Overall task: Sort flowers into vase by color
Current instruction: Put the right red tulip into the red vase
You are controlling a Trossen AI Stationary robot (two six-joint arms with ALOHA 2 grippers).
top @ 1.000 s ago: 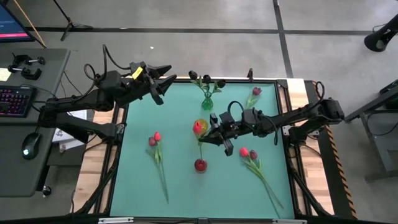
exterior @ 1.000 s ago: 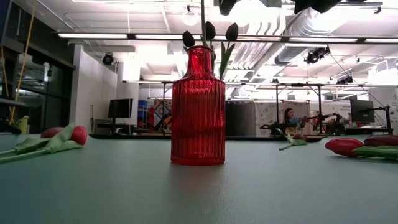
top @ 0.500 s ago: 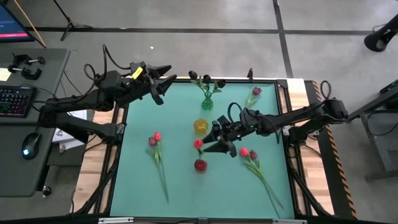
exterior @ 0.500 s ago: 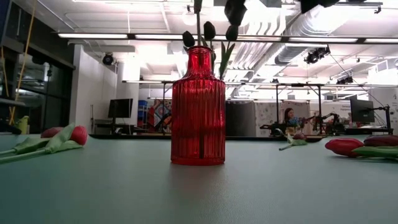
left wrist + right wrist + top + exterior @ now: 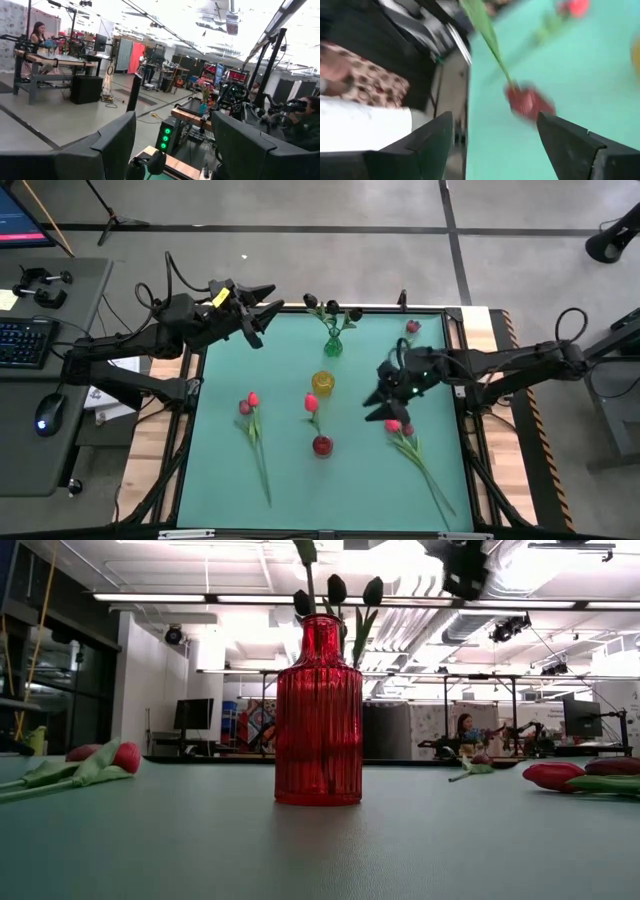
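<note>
A red-headed tulip (image 5: 311, 403) stands with its stem in the red ribbed vase (image 5: 322, 445), mid-table toward the near edge. My right gripper (image 5: 376, 400) hovers open just right of it, holding nothing. Three dark tulips (image 5: 332, 307) stand in the green vase (image 5: 333, 343) at the far edge. A yellow vase (image 5: 322, 382) stands between the two vases. Two tulips (image 5: 247, 406) lie on the left, two (image 5: 398, 426) on the right, and one (image 5: 412, 327) at the far right. My left gripper (image 5: 264, 315) waits open over the table's far left corner.
The mat's left half beyond the lying tulips, and its near part, are bare. The long stems (image 5: 430, 475) of the right pair run toward the near right corner. A desk with keyboard and mouse (image 5: 45, 415) stands left of the table.
My right gripper has opened and let go of the red tulip, then drawn back toward the table's right edge. The tulip has dropped stem first into the red vase and now stands there on its own.
</note>
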